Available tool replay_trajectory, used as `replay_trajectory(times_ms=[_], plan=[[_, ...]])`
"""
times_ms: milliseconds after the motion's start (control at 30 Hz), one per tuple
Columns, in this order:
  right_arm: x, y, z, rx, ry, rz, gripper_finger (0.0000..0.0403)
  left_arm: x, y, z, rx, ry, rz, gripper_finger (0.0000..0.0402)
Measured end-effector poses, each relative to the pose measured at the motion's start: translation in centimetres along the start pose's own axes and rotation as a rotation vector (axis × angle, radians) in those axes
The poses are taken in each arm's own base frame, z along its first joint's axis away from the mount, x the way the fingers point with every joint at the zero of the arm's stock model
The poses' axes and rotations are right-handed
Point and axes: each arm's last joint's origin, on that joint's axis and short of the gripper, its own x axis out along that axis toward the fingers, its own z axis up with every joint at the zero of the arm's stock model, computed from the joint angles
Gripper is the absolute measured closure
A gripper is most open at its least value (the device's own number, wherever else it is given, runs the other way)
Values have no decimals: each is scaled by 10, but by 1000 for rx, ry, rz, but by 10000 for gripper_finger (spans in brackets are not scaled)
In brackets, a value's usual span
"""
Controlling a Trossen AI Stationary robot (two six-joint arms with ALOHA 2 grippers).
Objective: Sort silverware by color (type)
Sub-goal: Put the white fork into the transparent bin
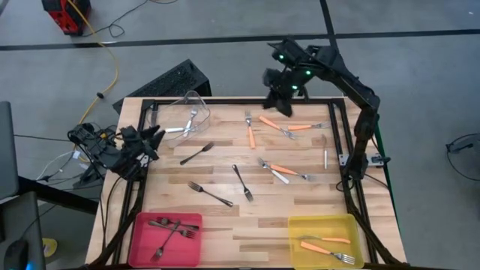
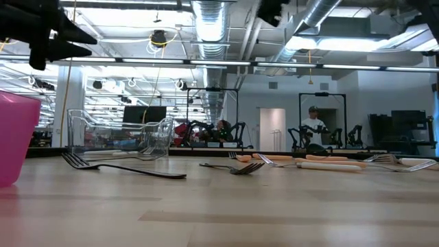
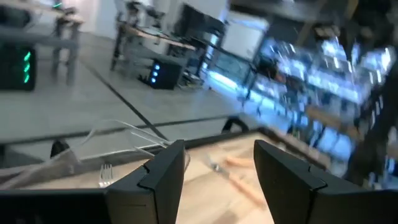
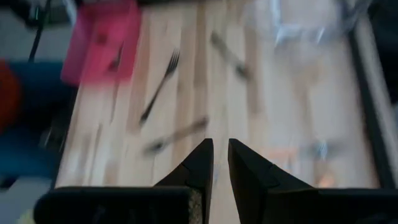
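High view, right gripper (image 1: 279, 96): raised over the table's far edge, above the far ends of the orange-handled forks; in the right wrist view its fingers (image 4: 199, 165) stand nearly together with a thin gap and nothing between them.
Left gripper (image 1: 152, 139): at the table's left edge, just beside the clear bin (image 1: 186, 116); its fingers (image 3: 163, 174) stand partly open and hold nothing.
Clear bin: far left corner, two white-handled utensils (image 1: 190, 122) in it.
Orange-handled forks (image 1: 283, 125): several lie in the far and right-middle part of the table (image 1: 225, 169), some crossing each other; one (image 1: 250, 132) lies alone pointing away from the bins.
Dark forks (image 1: 241, 182): three in the table's middle, well apart from each other, with bare wood between them.
Pink bin (image 1: 166, 237): near left corner, dark forks crossed inside.
Yellow bin (image 1: 326, 240): near right corner, two orange-handled forks inside.
Open room: bare wood between the two near bins and along the near edge.
Right edge: a small silver piece (image 1: 325, 158) lies close to the frame rail.
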Motion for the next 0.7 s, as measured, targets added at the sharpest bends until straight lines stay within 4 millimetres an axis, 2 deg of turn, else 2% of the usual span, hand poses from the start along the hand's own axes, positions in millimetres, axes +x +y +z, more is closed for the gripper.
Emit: replay_trajectory(times_ms=[100, 167, 233, 267, 333, 400, 500, 567, 700], plan=[[-7, 9, -12, 23, 56, 32, 326, 0, -1, -5, 59, 44, -63, 223], [-14, 23, -27, 0, 77, 46, 326, 0, -2, -8, 73, 68, -102, 223], [-21, 33, -51, -83, 117, -5, 329, 1, -3, -9, 78, 59, -94, 223], [-26, 35, -62, -69, 115, -72, 332, 1, -3, -7, 47, 39, -70, 223], [-39, 30, -87, 45, 89, -219, 338, 0, -3, -3, 0, 25, -60, 223], [-51, 30, -116, 160, 57, -257, 342, 0, -5, -1, -13, 56, -125, 223], [-71, 48, -152, 205, -121, -287, 344, -1, -7, -2, -10, 107, -222, 223], [-77, 58, -174, 205, -237, -346, 344, -1, -8, -4, -38, 121, -236, 223], [-76, 64, -196, 141, -445, -473, 344, 0, -8, -5, -108, 116, -209, 223]])
